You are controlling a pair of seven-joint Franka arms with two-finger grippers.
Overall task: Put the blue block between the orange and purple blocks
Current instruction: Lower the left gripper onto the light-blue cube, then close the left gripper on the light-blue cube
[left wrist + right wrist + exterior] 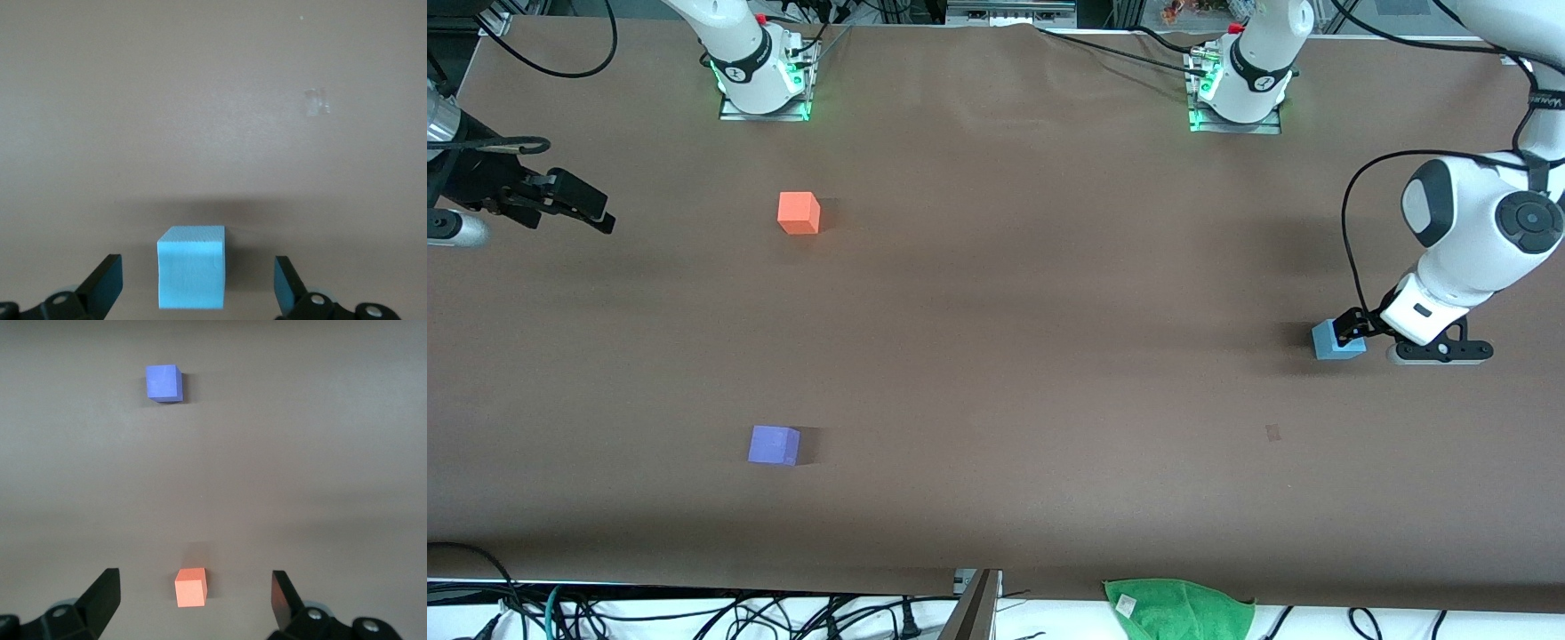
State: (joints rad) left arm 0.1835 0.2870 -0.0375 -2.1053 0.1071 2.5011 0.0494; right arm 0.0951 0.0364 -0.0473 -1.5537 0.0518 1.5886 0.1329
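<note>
Blue block (1336, 340) on table at left arm's end, well apart from orange block (799, 213) and purple block (774, 444). Left gripper (199, 283) wide around it, not gripping. Right gripper (193, 597) wide, waiting. Grasp, carry, placement all pending.

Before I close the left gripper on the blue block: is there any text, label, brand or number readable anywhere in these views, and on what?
No text can be read.
Blue block, orange block, purple block: plain faces, no marks.
Green cloth: a small white tag, too small to read.
Left arm's cable sleeve: tiny print, illegible.
</note>
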